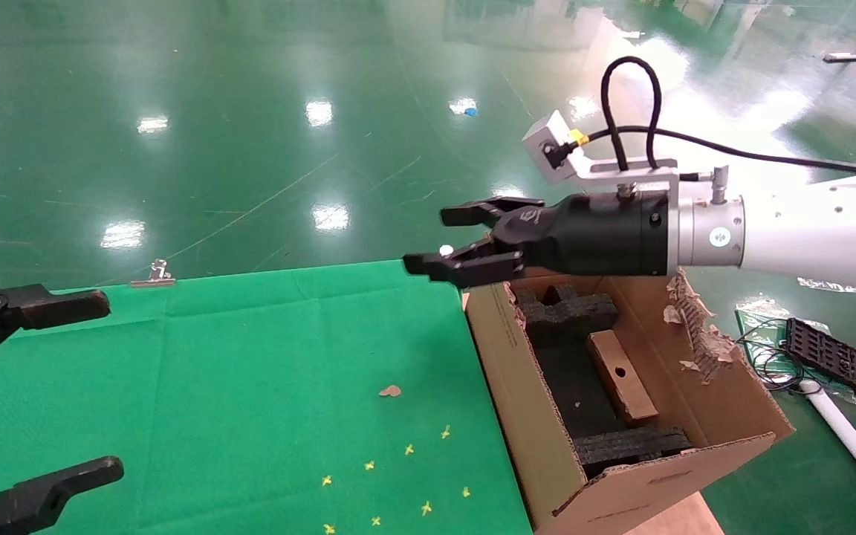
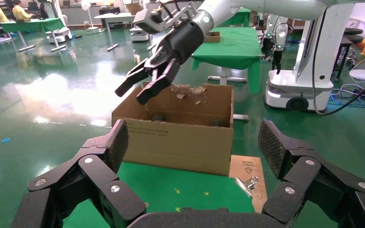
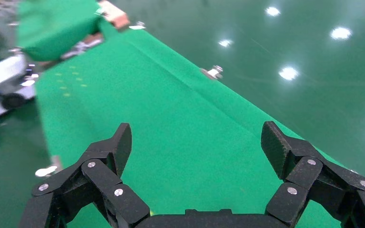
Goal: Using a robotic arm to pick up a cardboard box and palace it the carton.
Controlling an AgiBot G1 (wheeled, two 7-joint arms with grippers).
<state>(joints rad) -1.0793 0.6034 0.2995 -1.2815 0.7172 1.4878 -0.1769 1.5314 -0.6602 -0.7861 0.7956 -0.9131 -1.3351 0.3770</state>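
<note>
Our right tool hangs spread and empty above the desk, just past the near-left wall of the carton. The box already lies inside the carton, resting slantwise between the black foam blocks, its small round hole facing up. So we judge the placing as good as done, and what is left is getting clear without undoing it.

Our first worry is the arm. It reaches across the carton's top, close above the torn flap. A low or sideways pull-back could catch that ragged edge, drag the carton, or tear off more scraps like the one lying on the cloth.

Second, the carton overhangs the desk corner on a bare board. In the left wrist view it sits right at the edge, so a nudge from the arm might tip or slide it off.

Third, the box looks tilted rather than seated flat. We cannot tell whether it rests in a slot or only leans on the foam; a jolt to the carton could shift it.

Our left tool is parked at the desk's left side, jaws wide apart and holding nothing, well away from the carton. It poses no risk unless it moves.
</note>
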